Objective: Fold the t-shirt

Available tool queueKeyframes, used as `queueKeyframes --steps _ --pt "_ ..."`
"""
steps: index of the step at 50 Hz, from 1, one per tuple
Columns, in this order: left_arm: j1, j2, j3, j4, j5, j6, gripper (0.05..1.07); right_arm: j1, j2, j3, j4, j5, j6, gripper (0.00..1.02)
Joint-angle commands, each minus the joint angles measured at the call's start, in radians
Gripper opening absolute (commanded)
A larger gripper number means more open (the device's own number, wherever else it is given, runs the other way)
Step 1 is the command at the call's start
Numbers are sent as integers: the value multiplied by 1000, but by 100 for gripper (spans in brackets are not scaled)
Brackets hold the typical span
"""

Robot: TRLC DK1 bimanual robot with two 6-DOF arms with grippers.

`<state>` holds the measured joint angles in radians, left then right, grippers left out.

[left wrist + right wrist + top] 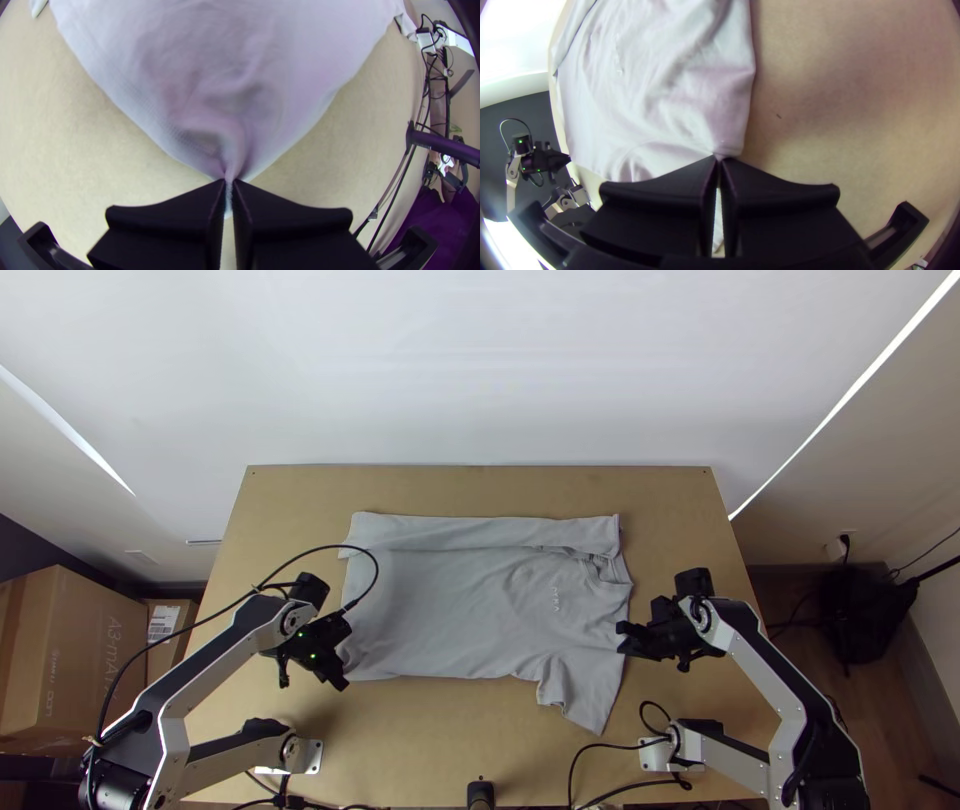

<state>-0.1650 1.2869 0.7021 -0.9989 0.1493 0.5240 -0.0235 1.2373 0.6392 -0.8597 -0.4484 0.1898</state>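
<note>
The grey t-shirt [460, 610] lies across the table, neck opening to the right, with a strip along its far side folded over and one sleeve spread toward the near edge. At its near left corner is my left gripper [342, 678]; in the left wrist view the left gripper [229, 182] is shut on the pinched hem corner of the shirt [225, 60]. My right gripper [622, 638] is at the shirt's right edge, by the sleeve's base. In the right wrist view the right gripper [718, 159] is shut on cloth of the shirt [670, 90].
Bare wooden table [480, 492] runs along the far side and around the shirt. Black cables [590, 752] cross the table's near right part, and a small dark object [480, 792] stands at the near edge. Cardboard boxes [75, 650] stand off to the left.
</note>
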Motion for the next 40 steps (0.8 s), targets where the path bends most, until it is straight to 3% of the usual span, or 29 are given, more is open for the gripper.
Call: queueKeyframes --steps 1,14,22,34,40 --pt "67 5 -9 -12 9 53 8 -41 27 43 -41 -23 -46 2" --pt "186 -6 50 -20 10 108 8 -148 119 66 -56 -24 -110 2" --pt "194 -8 132 -1 42 65 8 -133 114 149 -139 -29 -125 2" --pt "180 37 307 0 90 -16 8 -90 191 329 -285 -107 -141 2" --pt "180 81 369 5 90 -24 8 -82 248 418 -328 -108 -148 2"
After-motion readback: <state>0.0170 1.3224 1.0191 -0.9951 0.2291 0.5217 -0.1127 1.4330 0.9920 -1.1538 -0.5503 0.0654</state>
